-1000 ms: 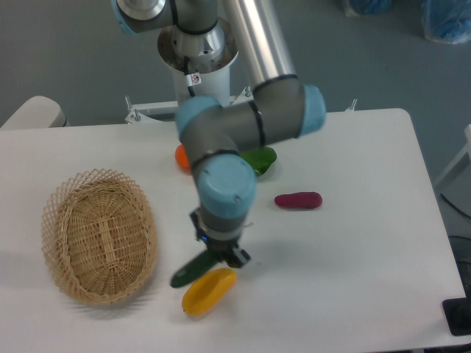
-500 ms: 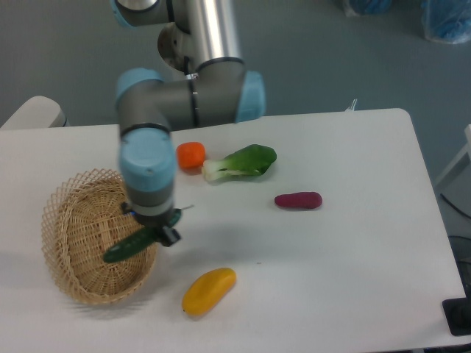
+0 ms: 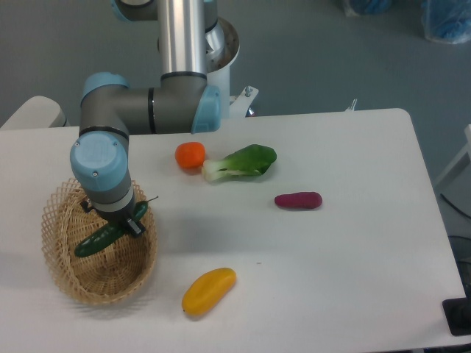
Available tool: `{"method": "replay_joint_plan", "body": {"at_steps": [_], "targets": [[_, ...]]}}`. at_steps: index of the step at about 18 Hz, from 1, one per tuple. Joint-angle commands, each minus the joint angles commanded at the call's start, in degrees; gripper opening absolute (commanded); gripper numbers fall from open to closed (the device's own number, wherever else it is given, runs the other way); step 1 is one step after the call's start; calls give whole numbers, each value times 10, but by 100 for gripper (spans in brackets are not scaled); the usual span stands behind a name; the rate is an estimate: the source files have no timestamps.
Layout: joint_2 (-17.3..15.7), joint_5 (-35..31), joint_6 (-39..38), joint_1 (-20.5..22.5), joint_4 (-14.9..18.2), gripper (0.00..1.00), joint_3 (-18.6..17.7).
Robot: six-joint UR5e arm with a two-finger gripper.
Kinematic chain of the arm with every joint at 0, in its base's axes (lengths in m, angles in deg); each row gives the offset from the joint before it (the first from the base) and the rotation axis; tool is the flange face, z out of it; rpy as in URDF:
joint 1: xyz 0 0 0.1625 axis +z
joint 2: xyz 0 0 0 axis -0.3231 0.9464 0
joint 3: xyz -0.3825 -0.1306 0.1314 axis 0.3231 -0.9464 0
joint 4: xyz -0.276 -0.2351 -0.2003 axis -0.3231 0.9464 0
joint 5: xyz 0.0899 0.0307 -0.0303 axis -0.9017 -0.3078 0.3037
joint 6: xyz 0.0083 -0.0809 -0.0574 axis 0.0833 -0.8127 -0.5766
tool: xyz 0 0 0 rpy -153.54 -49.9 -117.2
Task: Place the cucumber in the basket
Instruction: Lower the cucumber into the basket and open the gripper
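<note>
The dark green cucumber [image 3: 96, 240] hangs tilted over the inside of the tan wicker basket [image 3: 60, 268] at the table's left. My gripper [image 3: 125, 223] is shut on the cucumber's right end and holds it above the basket's bowl. The wrist hides most of the fingers. I cannot tell whether the cucumber's lower left end touches the basket floor.
A yellow fruit [image 3: 209, 290] lies right of the basket near the front edge. An orange fruit [image 3: 190, 155], a bok choy [image 3: 241, 162] and a purple vegetable [image 3: 298, 200] lie further back and right. The arm's base stands at the back.
My gripper has carried the cucumber left, from beside the yellow fruit to over the basket's rim and then over its inside. The other items have not moved.
</note>
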Motion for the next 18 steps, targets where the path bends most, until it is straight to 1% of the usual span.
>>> {"method": "replay_joint_plan", "body": {"at_steps": [2, 4, 5, 6, 7, 8, 13, 15, 18], "targets": [[4, 0, 1, 0, 1, 27, -1], [4, 1, 1, -1, 2, 39, 0], [6, 1, 1, -2, 1, 48, 1], [7, 1, 0, -2, 2, 62, 3], [8, 2, 0, -2, 0, 96, 4], [7, 0, -2, -2, -6, 100, 4], [2, 1, 0, 1, -8, 100, 13], [4, 0, 3, 14, -6, 100, 35], [8, 2, 11, 49, 1, 100, 65]]}}
